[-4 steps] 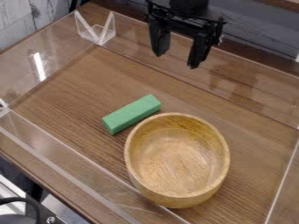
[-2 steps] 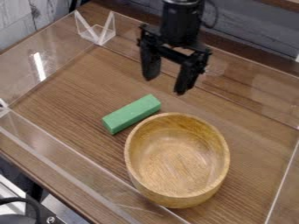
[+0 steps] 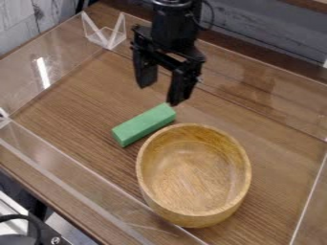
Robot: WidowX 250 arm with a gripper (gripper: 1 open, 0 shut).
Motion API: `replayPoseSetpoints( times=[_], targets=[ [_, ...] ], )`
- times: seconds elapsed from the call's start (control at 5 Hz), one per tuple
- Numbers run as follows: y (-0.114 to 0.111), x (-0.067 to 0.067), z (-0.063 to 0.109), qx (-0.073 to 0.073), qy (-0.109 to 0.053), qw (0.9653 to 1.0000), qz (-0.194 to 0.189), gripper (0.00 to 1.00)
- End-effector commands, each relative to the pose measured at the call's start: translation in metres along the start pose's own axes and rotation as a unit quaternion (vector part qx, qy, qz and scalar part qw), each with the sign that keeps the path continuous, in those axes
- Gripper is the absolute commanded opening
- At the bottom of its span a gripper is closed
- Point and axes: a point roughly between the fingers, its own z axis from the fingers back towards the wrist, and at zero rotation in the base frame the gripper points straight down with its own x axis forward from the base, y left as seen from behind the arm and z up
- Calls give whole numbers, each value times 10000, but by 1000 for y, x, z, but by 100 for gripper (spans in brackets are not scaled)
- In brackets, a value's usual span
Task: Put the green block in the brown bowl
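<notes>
Green block lies flat on the wooden table, just beside the brown bowl's upper-left rim, apparently not touching. Gripper hangs above the block, on the side away from the bowl, jaws spread wide, empty. Risk: block lies diagonal; misaligned fingers could nudge it against the bowl or pinch a corner.

The wooden table is walled by low clear panels on the left, near and far sides, which bound any sideways approach. The brown bowl fills the near right, its rim just beside the green block. Bare wood lies open left of the block and far right. The gripper, jaws spread, hangs above the block's far end with nothing between them.
</notes>
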Motion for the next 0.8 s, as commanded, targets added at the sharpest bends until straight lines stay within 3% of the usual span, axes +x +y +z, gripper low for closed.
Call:
replayPoseSetpoints(
  times=[0.0, 0.6],
  targets=[
    [7, -6, 10, 103, -239, 9994, -212, 100],
    [12, -23, 7, 82, -255, 9983, -518, 100]
  ],
)
